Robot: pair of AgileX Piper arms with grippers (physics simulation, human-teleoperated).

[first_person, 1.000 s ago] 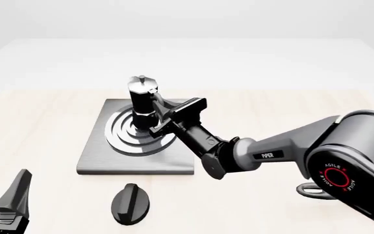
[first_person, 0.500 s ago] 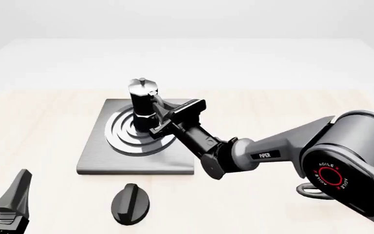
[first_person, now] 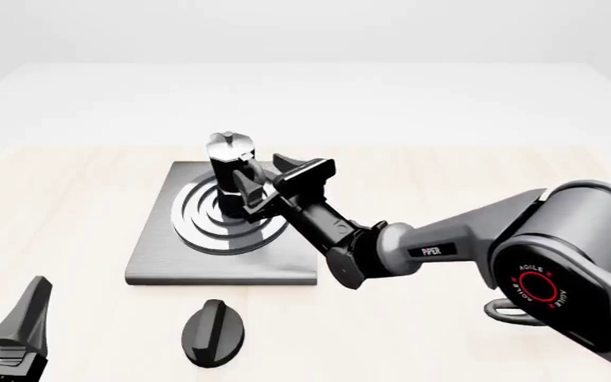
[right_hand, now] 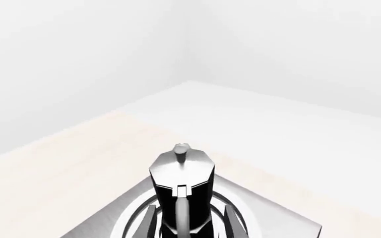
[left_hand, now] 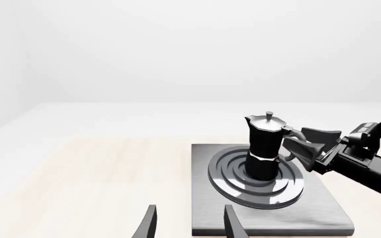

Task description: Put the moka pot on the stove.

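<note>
Between your right gripper's [first_person: 264,184] fingers sits the pot's handle, on the side of the pot [first_person: 230,173] that faces the table's right edge. The right wrist view shows the two fingers spread to either side of the handle with a gap at each; whether a pad touches the handle you cannot tell, though the fingertips are in view near that picture's bottom edge. In the left wrist view the same gripper [left_hand: 297,144] reaches the pot [left_hand: 265,148] from the side, its tips at the handle and the jaws apart.

The pot stands upright on the stove [first_person: 157,251], its base on the rings [first_person: 194,223], close to their middle. The lid is shut and the knob points straight up. In the right wrist view the pot [right_hand: 181,193] is dead ahead, handle towards the camera, and the stove [right_hand: 289,225] spreads out under it.

The stove lies left of the table's middle, well in from every edge. A black oval knob [first_person: 213,332] lies on the table [first_person: 476,171] just beyond the stove's near edge, apart from it.

Your right arm runs in from the right, across the stove's right edge, towards its far right corner. Your left gripper [first_person: 13,334] sits at the table's near left corner, well apart from the stove; in its own wrist view the fingers [left_hand: 149,224] stand apart with nothing between them.
</note>
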